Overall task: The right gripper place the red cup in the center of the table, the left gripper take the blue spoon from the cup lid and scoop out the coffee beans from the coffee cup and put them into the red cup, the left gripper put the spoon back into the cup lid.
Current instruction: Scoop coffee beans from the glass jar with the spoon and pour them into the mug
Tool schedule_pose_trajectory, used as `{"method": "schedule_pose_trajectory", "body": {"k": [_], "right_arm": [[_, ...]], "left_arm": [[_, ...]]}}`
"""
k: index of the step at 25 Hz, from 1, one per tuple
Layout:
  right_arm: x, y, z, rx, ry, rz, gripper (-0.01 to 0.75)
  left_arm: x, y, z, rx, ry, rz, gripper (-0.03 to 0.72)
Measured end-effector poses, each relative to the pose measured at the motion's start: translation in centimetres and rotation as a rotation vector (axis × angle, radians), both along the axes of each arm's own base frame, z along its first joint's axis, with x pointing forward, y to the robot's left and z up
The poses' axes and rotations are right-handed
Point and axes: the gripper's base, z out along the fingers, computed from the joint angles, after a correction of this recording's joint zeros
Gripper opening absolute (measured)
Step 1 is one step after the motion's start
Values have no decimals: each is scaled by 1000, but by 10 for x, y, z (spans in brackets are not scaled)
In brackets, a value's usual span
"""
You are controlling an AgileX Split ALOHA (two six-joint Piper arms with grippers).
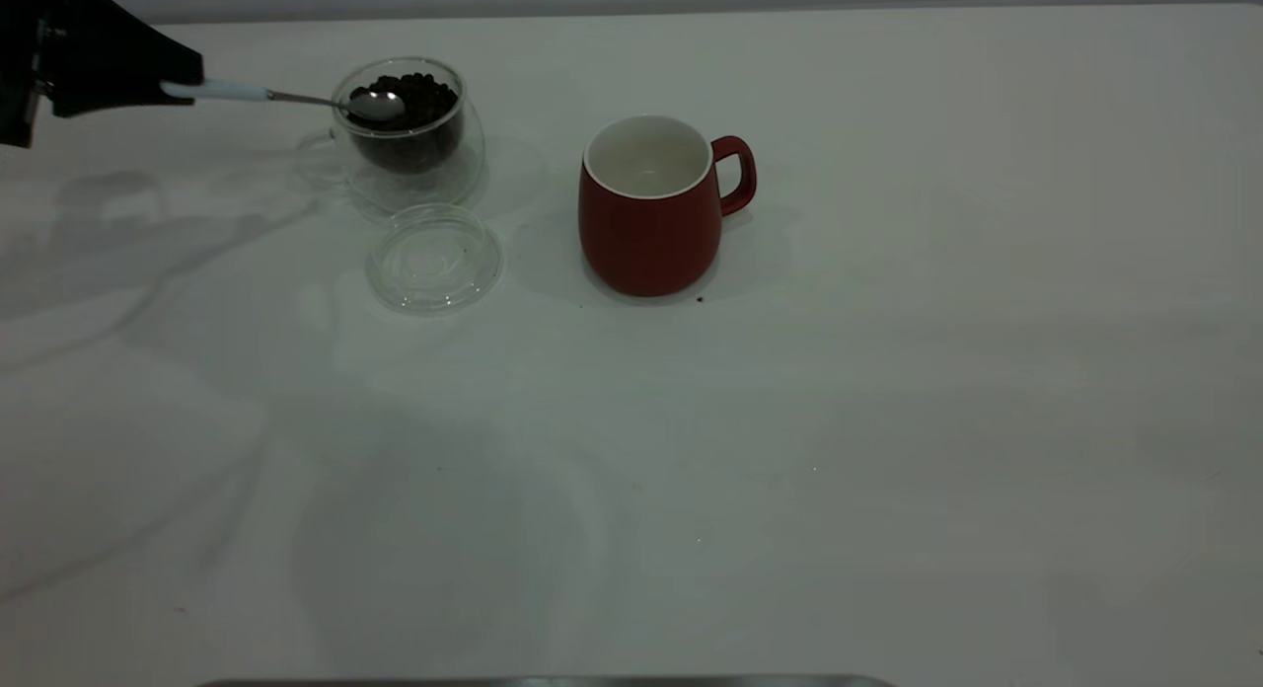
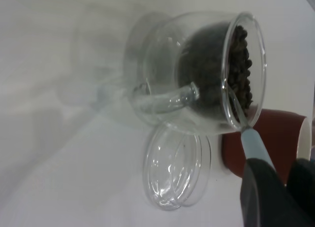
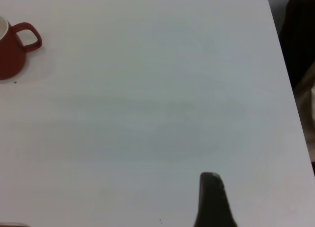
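Observation:
My left gripper [image 1: 183,80] is at the far left of the table [image 1: 789,470], shut on the pale handle of the blue spoon [image 1: 296,98]. The spoon's metal bowl lies over the coffee beans [image 1: 429,93] at the mouth of the clear coffee cup [image 1: 409,164]. The clear cup lid [image 1: 434,260] lies empty in front of that cup. The red cup [image 1: 651,223] stands upright near the middle, handle to the right, its white inside empty. The left wrist view shows the spoon handle [image 2: 256,145], beans [image 2: 241,64], lid [image 2: 174,168] and red cup [image 2: 275,138]. My right gripper [image 3: 211,180] hangs over bare table, far from the red cup [image 3: 12,47].
A small dark speck lies on the table by the red cup's base [image 1: 700,298]. The table's right edge [image 3: 285,79] shows in the right wrist view, with dark objects beyond it. A grey strip runs along the table's near edge [image 1: 543,681].

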Motion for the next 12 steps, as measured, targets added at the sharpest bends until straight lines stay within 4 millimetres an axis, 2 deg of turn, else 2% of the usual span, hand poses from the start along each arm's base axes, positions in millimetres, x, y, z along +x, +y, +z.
{"method": "schedule_pose_trajectory", "body": {"k": [6,12], "right_arm": [[0,0,0,0,0,0,532],[0,0,0,0,0,0,532]], "left_arm": [[1,-6,-10,-21,15,-1,122],[3,-7,-10,-25,3,5,122]]}}
